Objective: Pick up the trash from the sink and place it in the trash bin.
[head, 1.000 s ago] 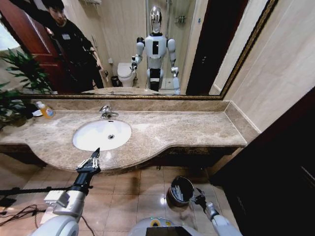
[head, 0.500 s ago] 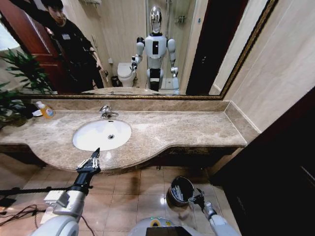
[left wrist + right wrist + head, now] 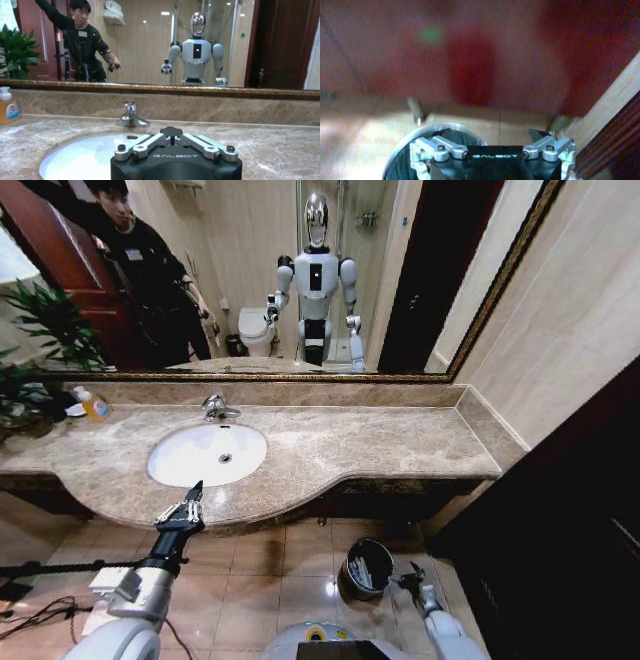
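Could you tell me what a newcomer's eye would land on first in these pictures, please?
Probably the white sink set in the marble counter, with the robot's own reflection in the big mirror behind it. Next, the left claw hovering shut at the counter's front edge before the sink. Lastly the dark trash bin on the floor tiles, with the open right claw beside it.

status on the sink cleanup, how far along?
Done: the sink basin looks bare of litter, and pale bits lie inside the trash bin on the floor.
In hand: nothing visible. The right gripper hangs open beside the bin; the left gripper hovers at the counter's front edge, shut.
Left: apparently nothing, though small scraps could escape the head view.
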{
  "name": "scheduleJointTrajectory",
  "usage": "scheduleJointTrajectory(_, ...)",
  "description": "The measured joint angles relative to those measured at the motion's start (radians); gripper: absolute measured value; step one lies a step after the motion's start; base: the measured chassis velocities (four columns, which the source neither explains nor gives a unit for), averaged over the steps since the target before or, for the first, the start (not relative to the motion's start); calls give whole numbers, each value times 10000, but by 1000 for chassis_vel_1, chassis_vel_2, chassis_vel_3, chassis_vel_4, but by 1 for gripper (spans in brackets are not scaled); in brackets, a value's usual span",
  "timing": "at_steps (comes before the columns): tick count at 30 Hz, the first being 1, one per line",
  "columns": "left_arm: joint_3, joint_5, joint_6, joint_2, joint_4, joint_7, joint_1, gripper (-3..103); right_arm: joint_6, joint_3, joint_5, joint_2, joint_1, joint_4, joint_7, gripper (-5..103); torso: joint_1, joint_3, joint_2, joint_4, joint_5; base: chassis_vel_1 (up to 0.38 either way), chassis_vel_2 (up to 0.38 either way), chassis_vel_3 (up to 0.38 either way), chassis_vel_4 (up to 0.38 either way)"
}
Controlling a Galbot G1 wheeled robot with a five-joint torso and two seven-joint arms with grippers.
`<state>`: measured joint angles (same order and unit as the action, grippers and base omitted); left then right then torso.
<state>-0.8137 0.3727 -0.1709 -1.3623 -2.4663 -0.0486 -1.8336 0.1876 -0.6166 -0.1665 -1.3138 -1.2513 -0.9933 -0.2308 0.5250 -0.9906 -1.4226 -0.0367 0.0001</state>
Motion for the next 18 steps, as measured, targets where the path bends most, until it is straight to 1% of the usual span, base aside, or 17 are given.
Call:
scheduleJointTrajectory(3, 0, 0, 0, 0, -1, 0, 0, 0, -711, -32, -1085, 433, -740, -2202, -122, 100, -1, 1, -1, -2, -7, 0, 0, 0, 0)
scheduleJointTrajectory(4, 0, 0, 0, 0, -1, 0, 0, 0, -711, -32, -1085, 433, -740, -2202, -122, 100, -1, 1, -1, -2, -7, 0, 0, 0, 0)
scheduleJointTrajectory(5, 0, 0, 0, 0, 0, 0, 0, 0, -886, -77, -1440, 578, -1006, -2907, -165, 100, -1, 0, -1, -1, -6, 0, 0, 0, 0)
scheduleJointTrajectory(6, 0, 0, 0, 0, 0, -1, 0, 0, -1020, -171, -1968, 776, -1411, -4065, -173, 100, 0, 0, -1, -1, 2, 0, 0, 0, 0)
scheduleJointTrajectory(7, 0, 0, 0, 0, 0, -1, 0, 0, -1020, -171, -1968, 776, -1411, -4065, -173, 100, 0, 0, -1, -1, 2, 0, 0, 0, 0)
scheduleJointTrajectory(11, 0, 0, 0, 0, 0, 0, 0, 0, -1017, -477, -2858, 1179, -2446, -6685, 75, 100, -1, 1, -1, -1, -2, 0, 0, 0, 0)
scheduleJointTrajectory(12, 0, 0, 0, 0, 0, 0, 0, 0, -1017, -477, -2858, 1179, -2446, -6685, 75, 100, -1, 1, -1, -1, -2, 0, 0, 0, 0)
scheduleJointTrajectory(15, 0, 0, 0, 0, 0, 0, 0, 0, -1016, -795, -3010, 1246, -2985, -8157, 316, 100, -1, 1, -1, 0, 1, 0, 0, 0, 0)
scheduleJointTrajectory(16, 0, 0, 0, 0, 0, 0, 0, 0, -1016, -795, -3010, 1246, -2985, -8157, 316, 100, -1, 1, -1, 0, 1, 0, 0, 0, 0)
scheduleJointTrajectory(18, 0, 0, 0, 0, 0, 0, 0, 0, -1018, -985, -3010, 1154, -3174, -8870, 564, 100, -1, 1, -1, -2, -2, 0, 0, 0, 0)
